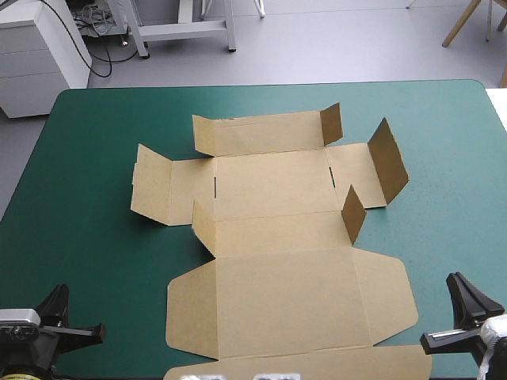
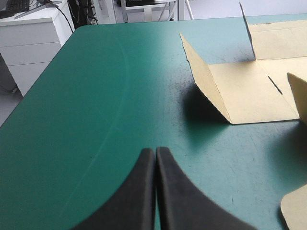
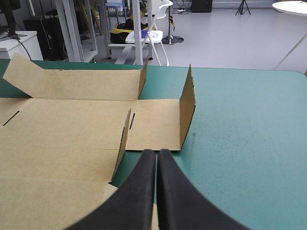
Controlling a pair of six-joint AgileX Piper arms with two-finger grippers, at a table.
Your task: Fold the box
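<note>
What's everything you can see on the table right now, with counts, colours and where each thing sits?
box: one, brown, spread open across the middle of the table, mostly flat, several small flaps tilted up.
table: one, teal-green cover, under the box.
left gripper: one, black, shut, holding nothing, near the table's near left corner, apart from the box.
right gripper: one, black, shut, holding nothing, near the near right corner, by the box's right side.

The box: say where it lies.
High view: the box lies spread in the middle of the table, its near end between the left gripper and the right gripper, touching neither.
</note>
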